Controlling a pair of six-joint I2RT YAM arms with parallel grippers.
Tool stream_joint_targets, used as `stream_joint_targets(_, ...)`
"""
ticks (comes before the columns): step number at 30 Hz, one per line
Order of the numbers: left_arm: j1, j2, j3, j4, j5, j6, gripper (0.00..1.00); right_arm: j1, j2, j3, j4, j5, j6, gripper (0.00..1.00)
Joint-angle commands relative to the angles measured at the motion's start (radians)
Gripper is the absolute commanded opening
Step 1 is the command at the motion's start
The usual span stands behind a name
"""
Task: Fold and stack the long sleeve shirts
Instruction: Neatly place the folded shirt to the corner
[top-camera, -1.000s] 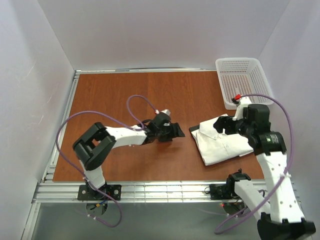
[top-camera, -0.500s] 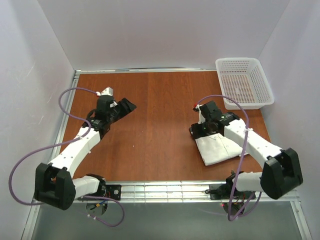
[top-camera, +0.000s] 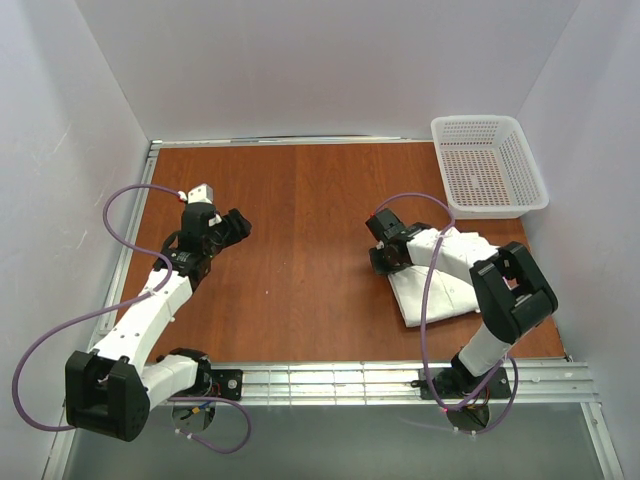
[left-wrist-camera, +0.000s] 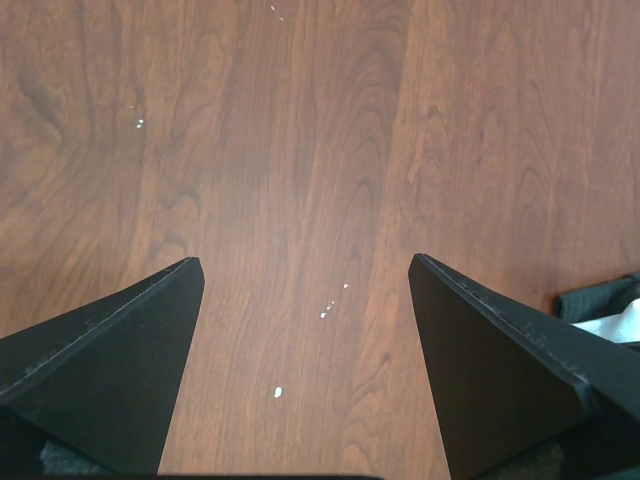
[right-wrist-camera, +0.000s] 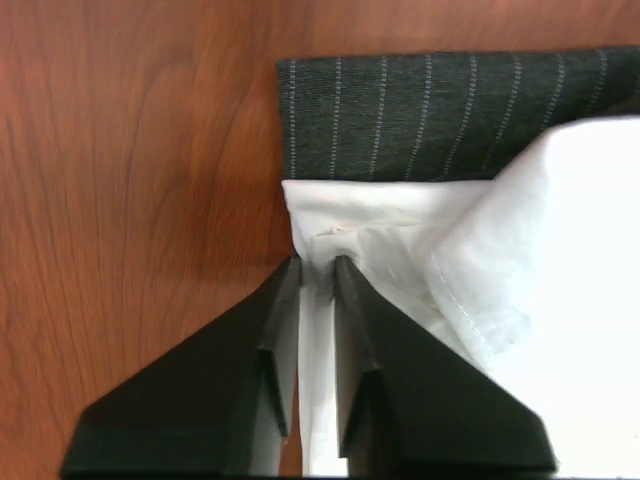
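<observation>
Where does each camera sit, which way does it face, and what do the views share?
Top external: above and behind the bases, looking down on the table; both arms, basket.
Left wrist: on the left arm, facing bare wood; left jaws spread open.
Right wrist: on the right arm, facing the white shirt lying on the dark striped shirt; right jaws pinching white cloth.
Shared: top and right wrist both show the white shirt.

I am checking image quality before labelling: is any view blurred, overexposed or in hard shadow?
Top external: evenly lit, sharp, only soft shadows on the table. Left wrist: wood grain sharp. Right wrist: white shirt nearly washed out, stripes on the dark shirt clear.
</observation>
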Motion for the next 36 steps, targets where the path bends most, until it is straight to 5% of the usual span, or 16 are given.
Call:
stream_joint_targets(1,0.003,-0.026,-0.006,-0.004,-0.036,0.033,0.79,-0.008,0.054,0.019,0.085,0.117,0.07,0.11)
stream_joint_targets(10,0.003,-0.032,-0.009,-0.002,-0.033,0.033,0.79,-0.144,0.03,-0.104,0.096,0.19,0.194,0.01)
stream_joint_targets(19,0.003,-0.031,-0.012,0.002,-0.022,0.03,0.79,-0.355,-0.145,-0.199,0.099,0.23,0.062,0.01)
stream_joint_targets(26,0.003,-0.043,-0.023,0.007,-0.013,0.025,0.79,-0.392,-0.238,-0.219,0.093,0.181,0.003,0.02)
stream_joint_targets(32,0.003,-0.095,0.047,-0.041,-0.01,0.018,0.81,-0.356,-0.444,-0.153,0.041,0.023,-0.027,0.35)
stream_joint_targets(36,0.003,-0.154,0.185,-0.178,-0.054,0.019,0.87,-0.356,-0.663,-0.035,-0.034,0.003,-0.048,0.74)
